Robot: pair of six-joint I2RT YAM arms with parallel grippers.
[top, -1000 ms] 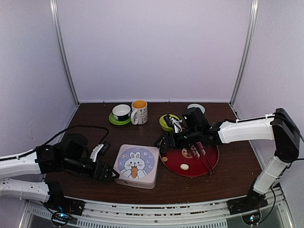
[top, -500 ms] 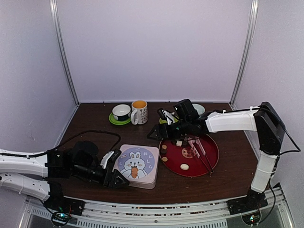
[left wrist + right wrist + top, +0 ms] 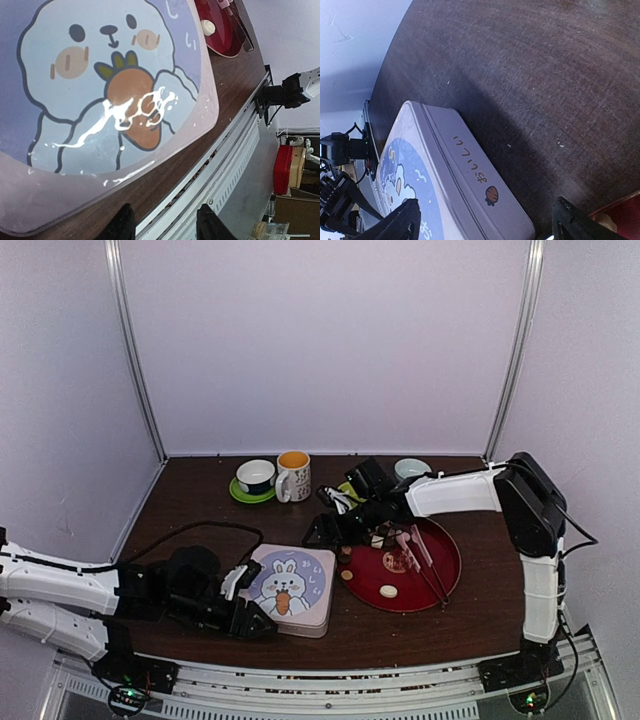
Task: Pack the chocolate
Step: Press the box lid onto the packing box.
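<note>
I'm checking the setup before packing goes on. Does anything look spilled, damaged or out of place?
Nothing stands out. The bunny tin lies flat with its lid shut, the chocolate sits on the red plate with the pink tongs, and the mug stands upright. The bright streaks on the lid look like glare.
</note>
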